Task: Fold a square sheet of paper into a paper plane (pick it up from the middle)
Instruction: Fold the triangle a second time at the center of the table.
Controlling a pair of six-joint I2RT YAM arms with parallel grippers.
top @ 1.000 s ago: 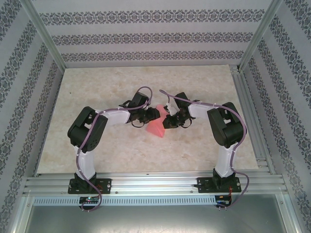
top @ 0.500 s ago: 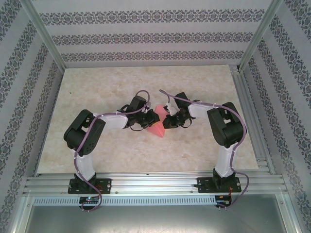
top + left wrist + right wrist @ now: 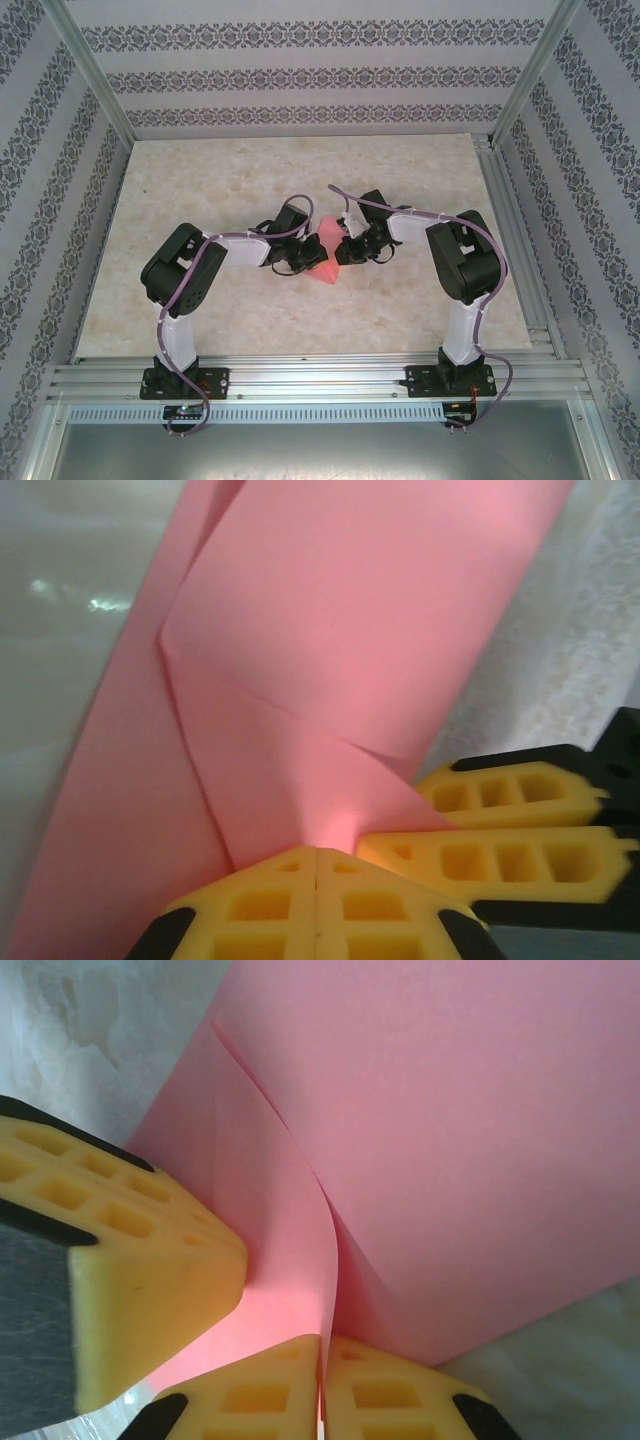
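The pink-red sheet of paper [image 3: 325, 268] is partly folded, with diagonal creases and overlapping flaps, and lies between the two grippers at mid-table. My left gripper [image 3: 312, 255] is shut on it from the left; in the left wrist view its yellow fingertips [image 3: 300, 875] meet with the paper [image 3: 330, 660] coming out of the tip. My right gripper [image 3: 338, 250] is shut on it from the right, pinching a paper edge [image 3: 330, 1250] between its fingertips [image 3: 345, 1365]. Each wrist view also catches the other gripper's yellow fingers [image 3: 500, 825] [image 3: 120, 1250] close beside the pinch.
The marble-patterned tabletop [image 3: 250, 170] is bounded by patterned walls and aluminium frame rails [image 3: 510, 230] on the right and at the near edge. Both arm bases [image 3: 185, 378] [image 3: 450, 378] sit on the front rail.
The left arm has shifted its wrist nearer, so less paper shows between the grippers. The right arm has stayed put.
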